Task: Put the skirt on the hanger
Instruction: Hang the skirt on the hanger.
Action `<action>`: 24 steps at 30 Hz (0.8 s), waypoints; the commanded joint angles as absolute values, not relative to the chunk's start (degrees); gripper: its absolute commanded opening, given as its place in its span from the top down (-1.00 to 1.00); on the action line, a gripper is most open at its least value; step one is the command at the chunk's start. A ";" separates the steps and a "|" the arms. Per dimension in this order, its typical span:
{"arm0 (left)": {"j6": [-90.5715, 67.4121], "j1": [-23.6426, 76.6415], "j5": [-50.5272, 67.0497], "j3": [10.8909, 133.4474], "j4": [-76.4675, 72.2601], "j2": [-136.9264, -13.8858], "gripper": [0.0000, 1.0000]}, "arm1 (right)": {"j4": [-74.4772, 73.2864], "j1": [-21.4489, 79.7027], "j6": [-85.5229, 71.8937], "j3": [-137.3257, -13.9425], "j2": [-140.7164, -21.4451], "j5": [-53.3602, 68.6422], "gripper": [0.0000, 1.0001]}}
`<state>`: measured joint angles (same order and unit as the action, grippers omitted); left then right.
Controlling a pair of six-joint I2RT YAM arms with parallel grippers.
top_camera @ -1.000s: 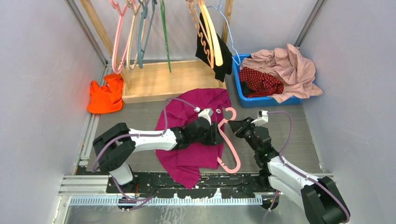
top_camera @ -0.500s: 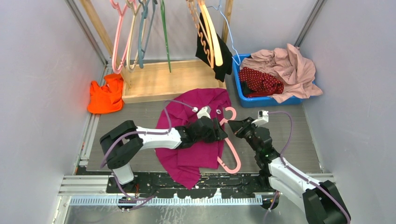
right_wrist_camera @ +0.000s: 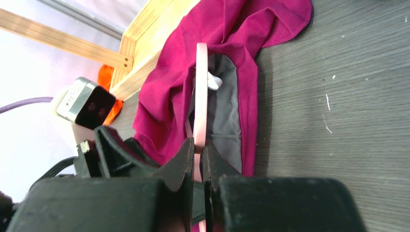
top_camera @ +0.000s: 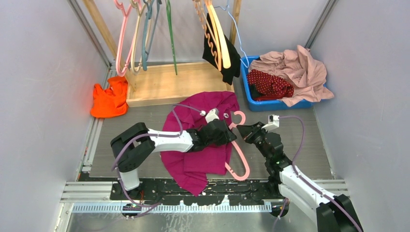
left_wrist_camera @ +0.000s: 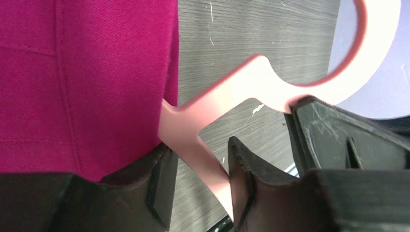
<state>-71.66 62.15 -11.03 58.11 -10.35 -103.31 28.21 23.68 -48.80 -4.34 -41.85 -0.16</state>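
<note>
The pink hanger (top_camera: 241, 157) is held up above the grey table, its hook toward the back and one arm under the edge of the plain magenta skirt (top_camera: 198, 164). My right gripper (top_camera: 240, 129) is shut on the hanger (right_wrist_camera: 201, 87) just below the hook, seen edge-on in the right wrist view (right_wrist_camera: 197, 145). My left gripper (top_camera: 230, 133) is open astride the hanger's neck (left_wrist_camera: 232, 96); in its wrist view (left_wrist_camera: 199, 145) the pink bar touches one finger only. Another garment (top_camera: 270, 84), dark red with white dots, lies in the blue bin (top_camera: 246, 82), away from both grippers.
A pale pink garment (top_camera: 300, 67) drapes over the bin. An orange garment (top_camera: 110, 99) lies at the back left beside a wooden platform (top_camera: 174, 82). Several hangers (top_camera: 140, 38) and a black garment (top_camera: 227, 58) hang from a rail above it.
My left arm has slid to the right, bringing its gripper closer over the hanger's neck. The right gripper has kept its hold and barely moved.
</note>
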 commanded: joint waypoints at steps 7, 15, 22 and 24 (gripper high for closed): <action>-70.10 62.34 -13.46 62.64 -7.08 -103.69 1.00 | 25.97 24.08 -47.80 -6.86 -39.24 2.24 0.94; -68.82 62.32 -11.74 61.55 -8.15 -102.94 1.00 | 31.66 24.09 -49.35 -5.82 -43.35 2.69 0.38; -68.43 62.34 -11.70 60.12 -8.87 -101.57 1.00 | 40.06 24.08 -50.69 -6.34 -50.39 4.04 0.20; -68.23 62.30 -11.34 59.95 -8.97 -101.18 1.00 | 41.15 24.08 -50.67 -6.90 -51.83 4.21 0.19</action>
<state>-71.33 61.93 -11.94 60.16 -6.11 -104.75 32.64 23.86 -50.02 -4.51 -50.02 2.98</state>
